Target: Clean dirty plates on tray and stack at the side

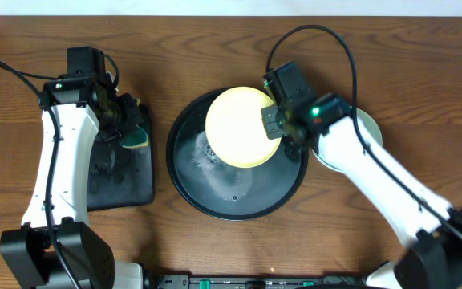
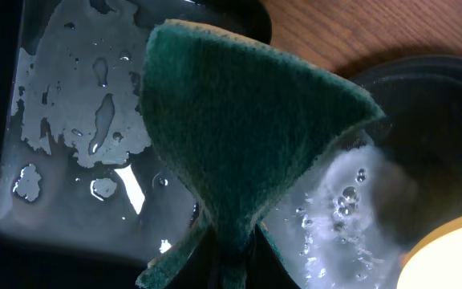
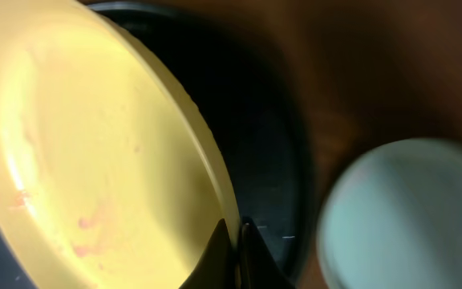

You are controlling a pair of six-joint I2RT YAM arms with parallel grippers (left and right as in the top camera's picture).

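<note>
My right gripper (image 1: 274,122) is shut on the rim of the pale yellow plate (image 1: 241,126) and holds it tilted above the round black tray (image 1: 184,172). In the right wrist view the yellow plate (image 3: 95,152) shows faint pink smears, with my right gripper (image 3: 236,233) pinching its edge. A mint-green plate (image 1: 369,127) lies on the table right of the tray, mostly hidden under my right arm; it also shows blurred in the right wrist view (image 3: 407,217). My left gripper (image 1: 131,128) is shut on a green sponge (image 2: 239,136) above the small rectangular tray.
The wet black rectangular tray (image 1: 119,181) lies at the left under my left arm; it also shows in the left wrist view (image 2: 70,120). Soapy water and bubbles (image 1: 208,155) sit on the round tray's floor. Wooden table all round.
</note>
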